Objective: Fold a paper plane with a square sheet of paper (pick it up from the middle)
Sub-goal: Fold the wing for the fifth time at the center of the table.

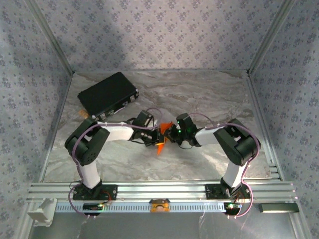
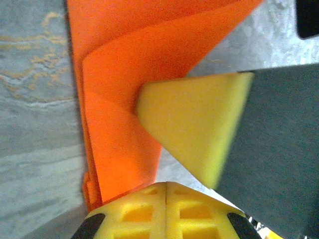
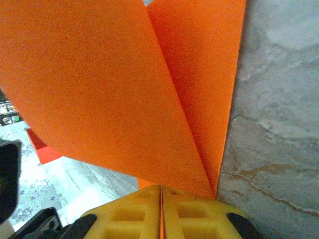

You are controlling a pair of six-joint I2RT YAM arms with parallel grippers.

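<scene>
The square sheet of paper (image 1: 160,147), bright orange and partly folded, is held up off the grey marbled tabletop (image 1: 209,94) between my two claws, which meet near the middle of the tabletop in the top view.

My right claw (image 1: 173,134) has its yellow pads slightly apart, with the lower end of the paper between them. In the right wrist view the paper (image 3: 114,84) rises straight out of the seam of that claw (image 3: 161,191) in two overlapping flaps that meet at a point just above the pads. A small red shape shows to the left, behind the paper.

My left claw (image 1: 151,137) is pressed together. In the left wrist view the paper (image 2: 114,94) stands just above that claw (image 2: 166,191), its lower end running in behind the left pad; I cannot tell whether it is nipped there. A yellow wedge (image 2: 194,124) on a dark body touches the paper's face.

A black case (image 1: 107,94) lies at the far left of the tabletop, well apart.
</scene>
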